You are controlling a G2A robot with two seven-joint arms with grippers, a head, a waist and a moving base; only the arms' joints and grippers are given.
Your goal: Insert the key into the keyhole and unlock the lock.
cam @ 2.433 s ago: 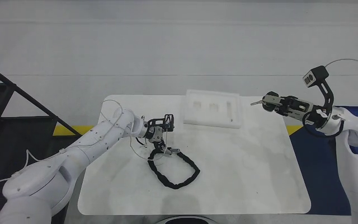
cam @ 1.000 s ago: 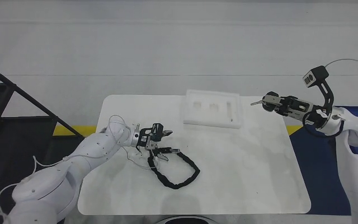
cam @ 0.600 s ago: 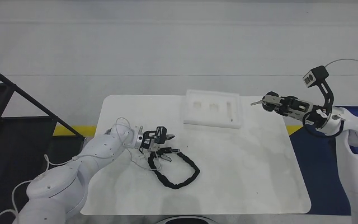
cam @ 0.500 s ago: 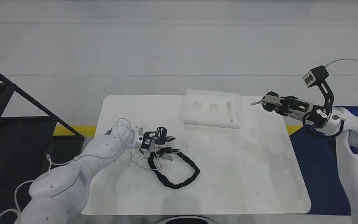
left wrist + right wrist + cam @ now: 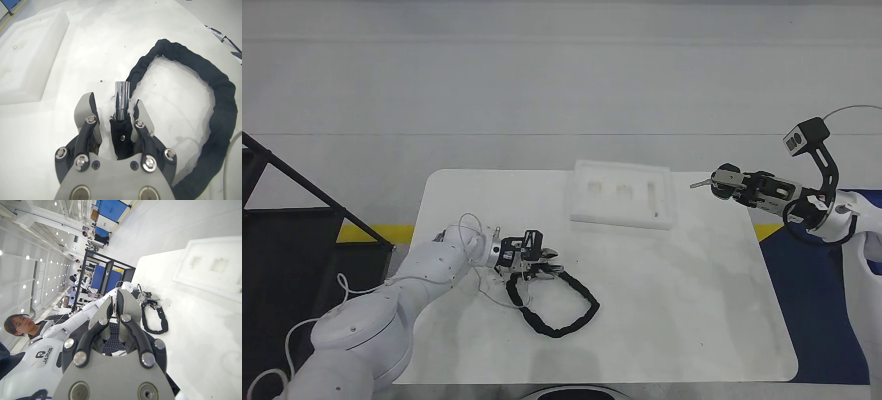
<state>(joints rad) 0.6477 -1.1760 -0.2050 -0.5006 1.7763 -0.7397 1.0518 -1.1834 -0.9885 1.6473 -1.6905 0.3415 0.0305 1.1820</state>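
The left end effector (image 5: 115,98) sits half open over one end of the black fabric-sleeved chain lock (image 5: 564,312). There's a finger on either side of the sleeve, and neither one is touching it as far as I can tell. The shiny chrome lock cylinder (image 5: 122,92) pokes out just past the fingertips. The lock lies in a loop on the near-left part of the white worktop (image 5: 692,300), in front of the white foam tray (image 5: 622,222). Over at the far right, the right end effector (image 5: 718,181) hangs above the worktop's edge, pinched onto the small silver key (image 5: 699,184) and well apart from the lock.

If I were running it, I'd close on the sleeve right behind the cylinder, not on the chrome, which looks round and slippery. Grip it square and firm, because that chain looks floppy and won't brace anything when the key pushes in. I can't tell where the keyhole is. My guess is the cylinder's end face, so I'd turn that towards the right arm.

The left wrist view gives you the gaps either side of the sleeve, while from the top view that spot is just a dark clump. The top view gives you the key sticking out, but in the right wrist view I can't make it out between the fingers.
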